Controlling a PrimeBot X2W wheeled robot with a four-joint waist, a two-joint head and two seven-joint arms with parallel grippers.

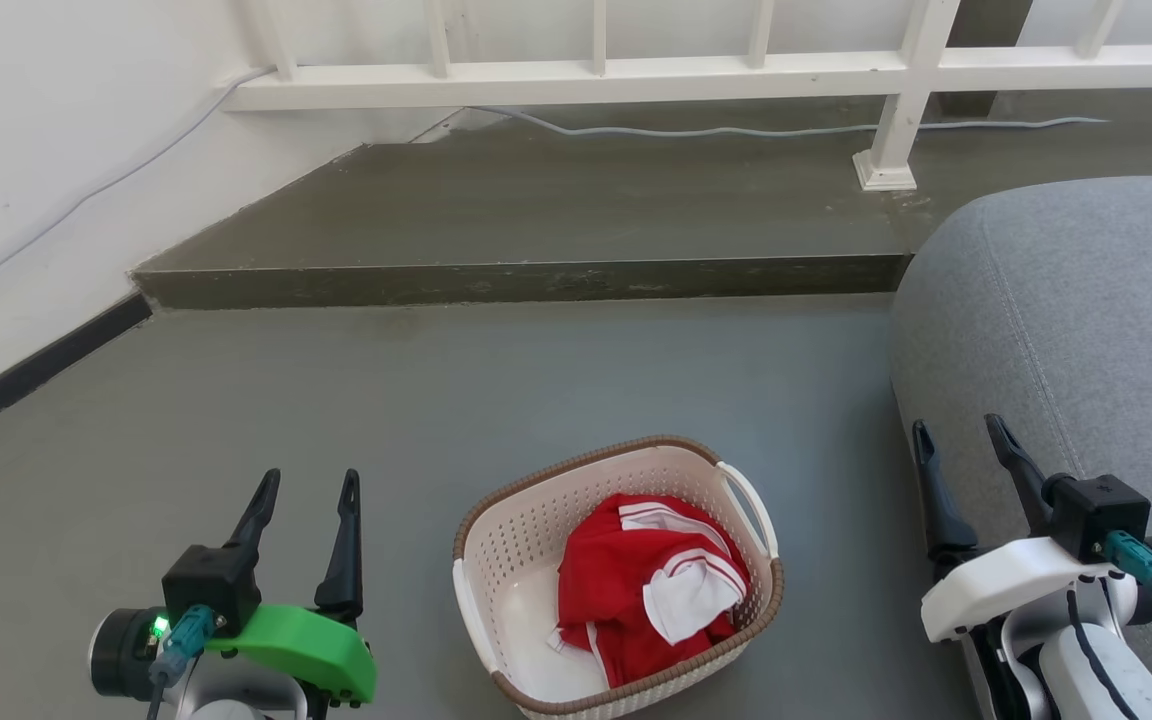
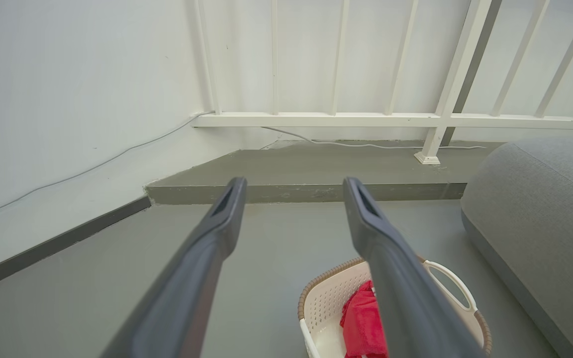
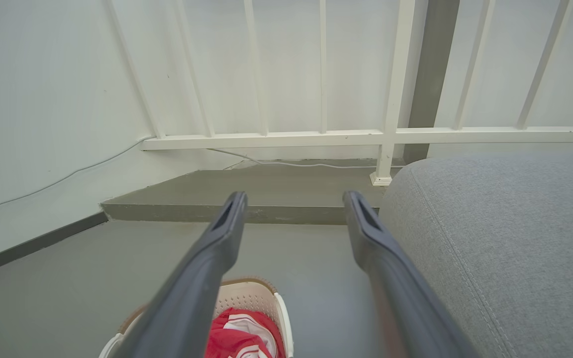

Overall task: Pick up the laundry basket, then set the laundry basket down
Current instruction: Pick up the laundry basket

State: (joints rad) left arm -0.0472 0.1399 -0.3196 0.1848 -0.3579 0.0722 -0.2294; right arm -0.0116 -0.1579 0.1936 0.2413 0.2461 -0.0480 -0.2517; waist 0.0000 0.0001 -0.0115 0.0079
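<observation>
- Jaws of the left gripper (image 1: 310, 478) stand parted and empty, and those of the right gripper (image 1: 958, 425) are likewise apart, holding nothing.
- Between the two pairs of jaws, apart from both, the laundry basket (image 1: 516, 540) sits on the grey floor (image 1: 436, 400) with a red-and-white garment (image 1: 636, 570) inside.
- A grey upholstered cushion (image 1: 1086, 300) lies on the outer side of the right jaws.
- Judging by this, nothing is done yet. Reaching the white side handles (image 1: 751, 500), lifting and setting down are all left.

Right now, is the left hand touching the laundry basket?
Apart. The head view shows a strip of bare floor between the open left hand and the laundry basket.
</observation>
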